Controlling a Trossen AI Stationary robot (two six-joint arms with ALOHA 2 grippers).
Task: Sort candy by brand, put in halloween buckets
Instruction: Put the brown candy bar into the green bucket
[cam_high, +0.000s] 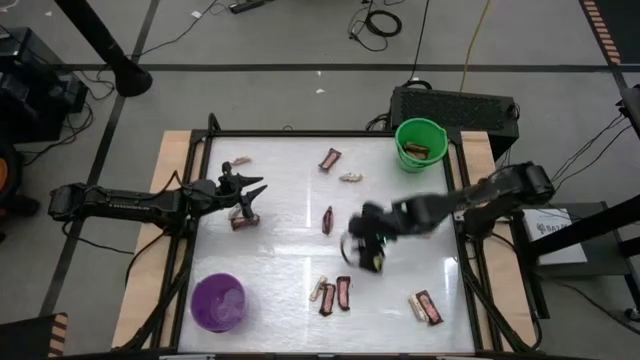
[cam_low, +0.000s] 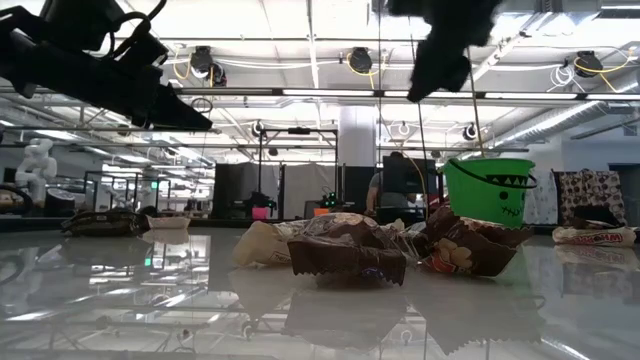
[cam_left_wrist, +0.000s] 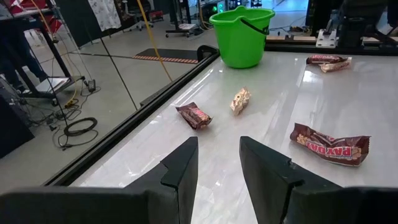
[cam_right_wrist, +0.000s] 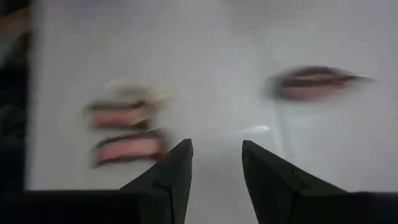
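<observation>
Right gripper (cam_high: 368, 250): fingers parted, empty, over mid-table.
Left gripper (cam_high: 248, 196): parted, empty, above a dark bar (cam_high: 243, 222).
Candy: scattered; cluster (cam_high: 332, 294) near the front edge.
Buckets: green bucket (cam_high: 420, 143) back right, purple bucket (cam_high: 218, 302) front left.
Handling: likely light, crinkly, slippery; pinch mid-wrapper across the width.

Both arms inward — left claw (cam_high: 243, 190), right claw (cam_high: 366, 248) — fingers parted, empty.

My right gripper (cam_right_wrist: 214, 168) hangs over the pale table (cam_right_wrist: 217, 37), its 2 dark fingers (cam_right_wrist: 168, 180) parted with bare surface showing in the gap. Everything is smeared: 2 red-brown candy bars (cam_right_wrist: 124, 130) lie side by side, a pale bar (cam_right_wrist: 134, 90) just beside them, and 1 more red-brown bar (cam_right_wrist: 314, 81) well apart.
</observation>
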